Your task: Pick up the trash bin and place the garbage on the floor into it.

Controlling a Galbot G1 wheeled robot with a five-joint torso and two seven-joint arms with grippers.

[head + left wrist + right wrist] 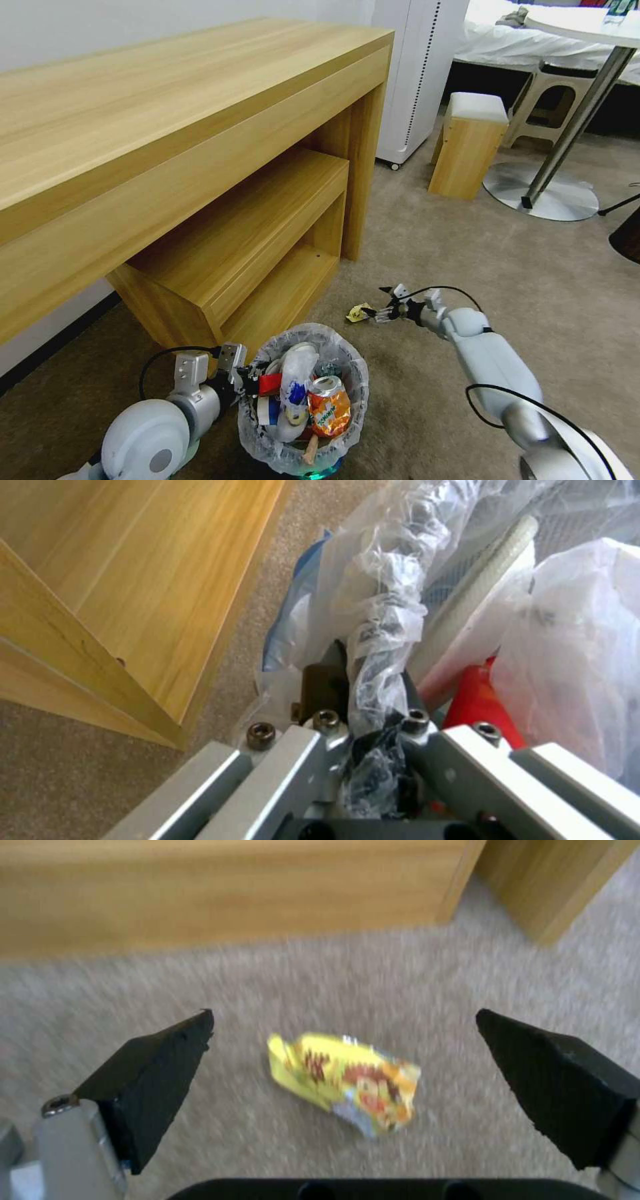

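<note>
Right fingers: I see them spread wide, empty, straddling the yellow wrapper on the floor.
Left fingers: clamped on the trash bin rim, near left.
Wrapper: light, crinkly, slippery, I judge; pinch mid-body.

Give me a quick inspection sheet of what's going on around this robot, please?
Surface: beige carpet floor, one piece of litter on it.
Job's things: trash bin full of cups, can, wrappers; yellow wrapper lying on carpet.
Clutter: nothing seen.
Grippers: left gripper clamped on the bin's bagged rim; right gripper open, its fingers either side of the wrapper, not touching.
Cables: black cables looping along both arms.
Surroundings: wooden desk, wooden stool, round table base.
</note>
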